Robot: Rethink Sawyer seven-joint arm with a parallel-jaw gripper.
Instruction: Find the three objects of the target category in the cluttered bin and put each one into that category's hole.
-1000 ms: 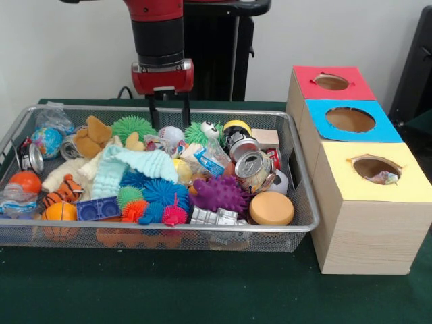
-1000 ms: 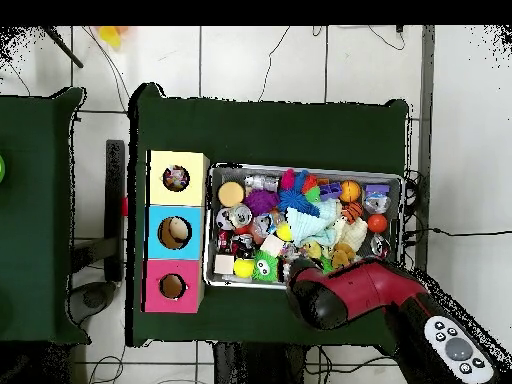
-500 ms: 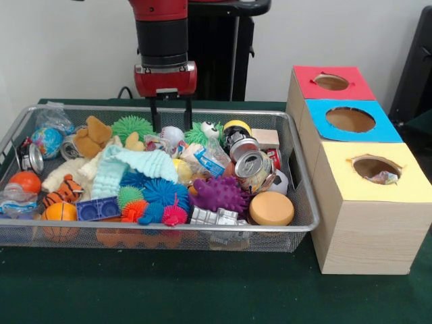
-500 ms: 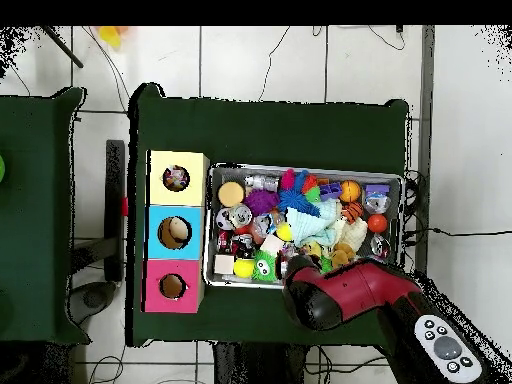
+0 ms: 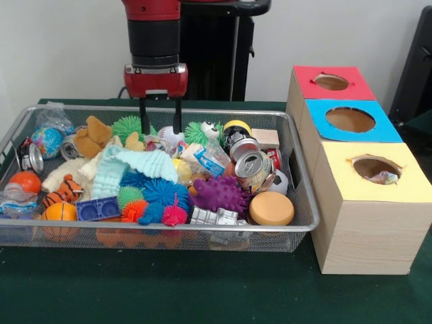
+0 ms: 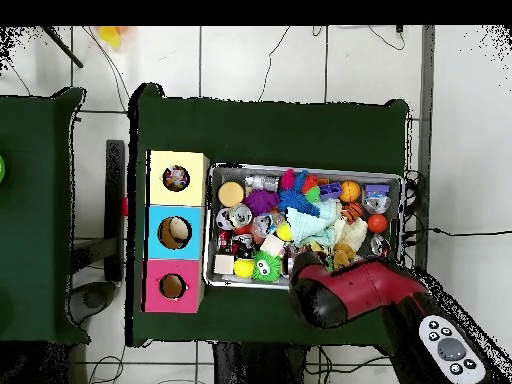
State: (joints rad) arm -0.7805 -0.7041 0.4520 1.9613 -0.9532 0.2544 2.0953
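The wire mesh bin (image 5: 169, 228) is full of mixed toys and also shows in the overhead view (image 6: 305, 168). My gripper (image 5: 160, 118) hangs open and empty over the bin's far side, between a green spiky ball (image 5: 131, 125) and a white ball (image 5: 171, 135). A small crumpled plastic wrapper (image 5: 156, 143) lies just below the fingertips, partly hidden. Another wrapper (image 5: 383, 177) shows inside the yellow-surround hole (image 5: 372, 164), which is at the top of the box row in the overhead view (image 6: 176, 178). There, my arm (image 6: 340, 292) hides the gripper.
Blue-surround (image 5: 349, 119) and red-surround (image 5: 331, 82) boxes stand behind the yellow one, right of the bin. The bin holds a mint knitted cloth (image 5: 135, 165), a purple spiky ball (image 5: 219, 194), cans (image 5: 253, 165), an orange disc (image 5: 271, 208) and plush toys (image 5: 91, 137).
The gripper has shifted a little to the left in the front view. It stays open. The objects in the bin have not moved.
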